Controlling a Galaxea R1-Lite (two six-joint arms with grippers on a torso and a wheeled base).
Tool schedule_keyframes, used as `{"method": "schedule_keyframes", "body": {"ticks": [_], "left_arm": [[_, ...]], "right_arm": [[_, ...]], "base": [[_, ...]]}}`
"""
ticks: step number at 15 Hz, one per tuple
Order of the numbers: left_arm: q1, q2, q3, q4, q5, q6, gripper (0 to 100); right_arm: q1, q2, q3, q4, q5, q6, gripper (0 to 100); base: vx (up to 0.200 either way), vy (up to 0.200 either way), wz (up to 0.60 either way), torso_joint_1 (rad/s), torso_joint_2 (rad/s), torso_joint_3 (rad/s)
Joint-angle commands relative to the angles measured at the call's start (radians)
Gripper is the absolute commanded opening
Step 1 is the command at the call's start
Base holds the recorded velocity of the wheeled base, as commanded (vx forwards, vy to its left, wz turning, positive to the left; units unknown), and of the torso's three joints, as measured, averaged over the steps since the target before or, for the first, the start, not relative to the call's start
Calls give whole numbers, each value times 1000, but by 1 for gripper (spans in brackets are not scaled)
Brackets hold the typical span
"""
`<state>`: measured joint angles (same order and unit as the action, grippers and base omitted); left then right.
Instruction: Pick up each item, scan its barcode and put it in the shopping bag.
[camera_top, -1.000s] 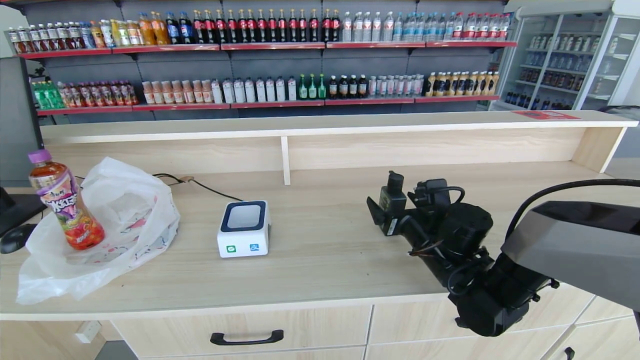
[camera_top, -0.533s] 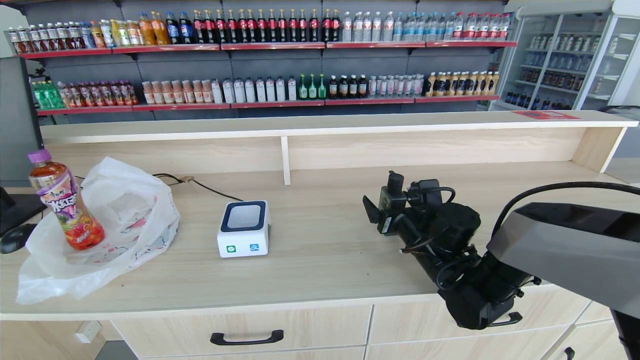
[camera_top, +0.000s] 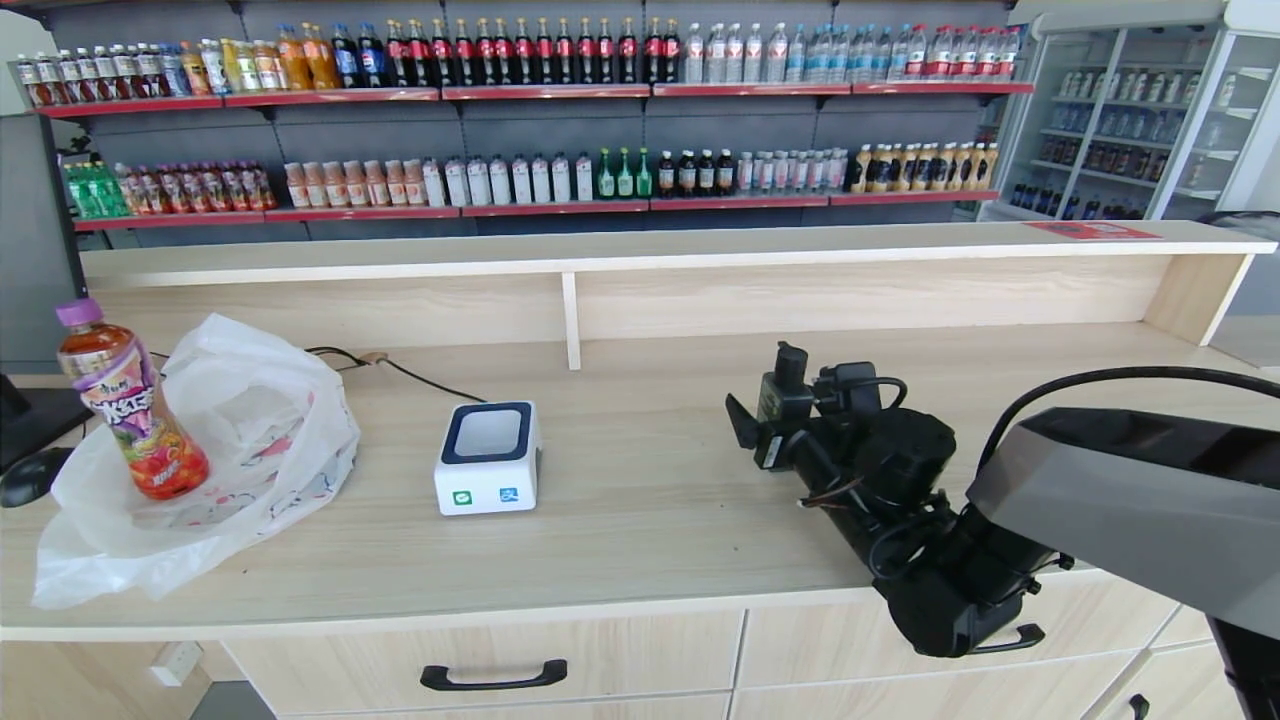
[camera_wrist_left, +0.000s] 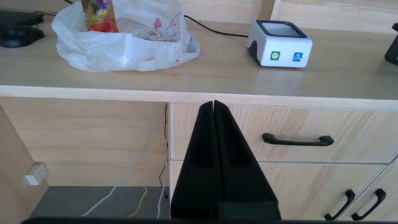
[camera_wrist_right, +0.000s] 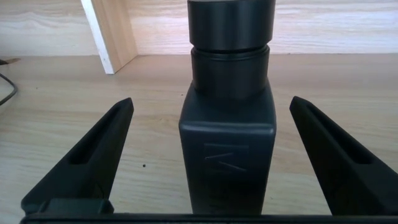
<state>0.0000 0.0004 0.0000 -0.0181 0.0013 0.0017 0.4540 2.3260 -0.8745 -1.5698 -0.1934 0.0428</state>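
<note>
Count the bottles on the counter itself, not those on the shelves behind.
2. A purple-capped bottle stands at the left edge of the shopping bag; a dark bottle stands upright between the open fingers of the right pincer. The bag may hide others.

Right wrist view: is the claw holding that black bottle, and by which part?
Nothing is held. The right claw is open, its fingers standing clear on either side of the black bottle, not touching it.
</note>
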Motion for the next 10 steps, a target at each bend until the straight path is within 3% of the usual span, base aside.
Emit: {"method": "schedule_keyframes", "body": {"ticks": [1, 5, 6, 10], "left_arm": [[0, 0, 0, 0, 0, 0, 0], [0, 0, 0, 0, 0, 0, 0], [0, 0, 0, 0, 0, 0, 0], [0, 0, 0, 0, 0, 0, 0]], "right_arm": [[0, 4, 3, -1, 0, 0, 100], [2, 13, 5, -1, 0, 0, 100], [2, 13, 6, -1, 0, 2, 0], [0, 7, 6, -1, -3, 17, 0]], "base": [[0, 0, 0, 0, 0, 0], [0, 0, 0, 0, 0, 0], [0, 0, 0, 0, 0, 0], [0, 0, 0, 0, 0, 0]]}}
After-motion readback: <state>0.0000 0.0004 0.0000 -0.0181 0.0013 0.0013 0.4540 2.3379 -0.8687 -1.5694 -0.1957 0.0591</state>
